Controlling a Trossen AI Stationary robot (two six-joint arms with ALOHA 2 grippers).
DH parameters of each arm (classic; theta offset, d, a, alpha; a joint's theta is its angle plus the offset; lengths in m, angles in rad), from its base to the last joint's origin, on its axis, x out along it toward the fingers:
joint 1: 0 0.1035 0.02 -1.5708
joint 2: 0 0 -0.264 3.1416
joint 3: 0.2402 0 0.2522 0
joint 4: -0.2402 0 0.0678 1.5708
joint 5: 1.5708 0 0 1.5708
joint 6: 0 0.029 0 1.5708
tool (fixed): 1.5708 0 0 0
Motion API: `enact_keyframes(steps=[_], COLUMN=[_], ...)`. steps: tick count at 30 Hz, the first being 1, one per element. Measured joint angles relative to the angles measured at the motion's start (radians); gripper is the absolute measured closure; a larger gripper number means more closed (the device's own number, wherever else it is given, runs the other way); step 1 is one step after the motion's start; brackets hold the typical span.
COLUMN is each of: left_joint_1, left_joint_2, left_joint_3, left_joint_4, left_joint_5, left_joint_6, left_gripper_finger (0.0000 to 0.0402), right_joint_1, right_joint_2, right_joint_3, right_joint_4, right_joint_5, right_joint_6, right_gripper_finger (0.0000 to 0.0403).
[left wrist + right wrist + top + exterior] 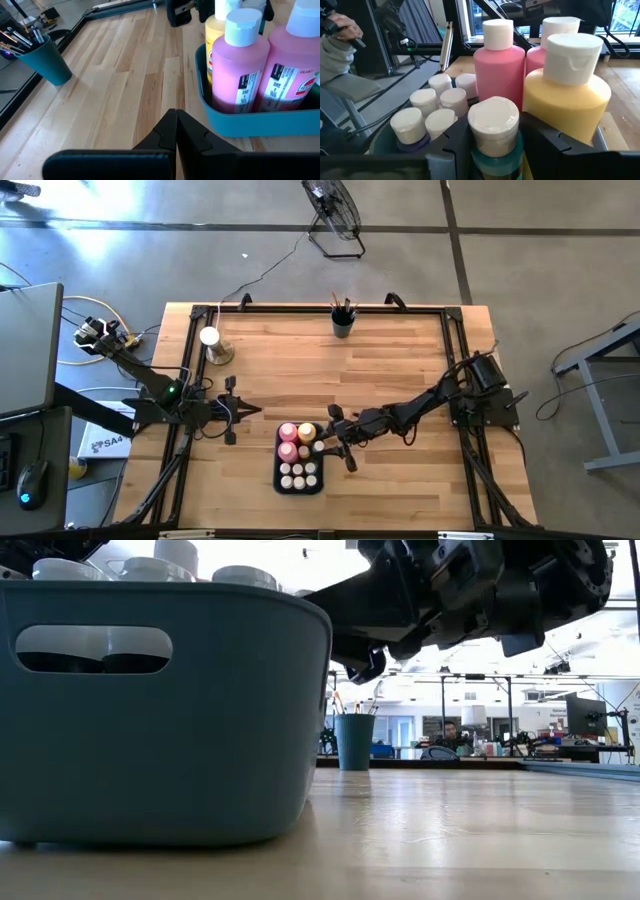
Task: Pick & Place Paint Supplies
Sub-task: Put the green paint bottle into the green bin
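Item: teal plastic bin (279, 477) with cut-out handles, near the front edge of the wooden table (400, 360), about mid-width. Contents I count: two tall pink squeeze bottles (498, 60), one tall yellow squeeze bottle (567, 97), and a cluster of small white-capped paint bottles (427, 112).

Item: small white-capped paint bottle with a green body (494, 131), pinched between the jaws of my right gripper (333, 442), which sits at the bin's right rim, beside the yellow bottle.

Item: left gripper (247, 410), parked left of the bin, jaws pressed together, holding nothing.

Item: thin dark-handled paintbrushes (22, 36) standing in a teal cup (343, 323) at the table's back edge.

Status: by my judgement nearly done; the held bottle is not yet released, and the brushes may remain.

Non-task: white knob on round tan base (214, 345), back-left.
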Motion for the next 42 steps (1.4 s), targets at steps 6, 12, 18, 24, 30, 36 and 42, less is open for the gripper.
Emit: enact_keyframes(steps=[6, 12, 18, 24, 30, 36, 42], left_joint_1=[0.0, 0.0, 0.0, 0.0, 0.0, 0.0, 0.0], left_joint_2=[0.0, 0.0, 0.0, 0.0, 0.0, 0.0, 0.0], left_joint_3=[0.0, 0.0, 0.0, 0.0, 0.0, 0.0, 0.0], left_joint_4=[0.001, 0.002, 0.001, -0.001, -0.001, -0.001, -0.002], left_joint_5=[0.0, 0.0, 0.0, 0.001, 0.001, 0.001, 0.004], left_joint_6=[0.0, 0.0, 0.0, 0.0, -0.001, -0.001, -0.001], left_gripper_finger=[0.0402, 0.0402, 0.0402, 0.0402, 0.0402, 0.0402, 0.0402], right_joint_1=[0.002, 0.005, 0.005, 0.005, 0.005, 0.005, 0.004], right_joint_2=[0.0, 0.052, 0.071, 0.071, 0.071, 0.05, -0.048], right_joint_3=[0.001, 0.011, 0.02, 0.02, 0.02, 0.019, 0.019], right_joint_4=[-0.012, 0.001, 0.012, 0.008, -0.004, -0.012, -0.091], right_joint_5=[0.005, 0.007, 0.002, 0.0, 0.005, -0.035, -0.045], right_joint_6=[0.021, 0.026, 0.028, 0.027, 0.027, 0.017, -0.063], right_gripper_finger=[0.0264, 0.0264, 0.0264, 0.0247, 0.0199, 0.0157, 0.0154])
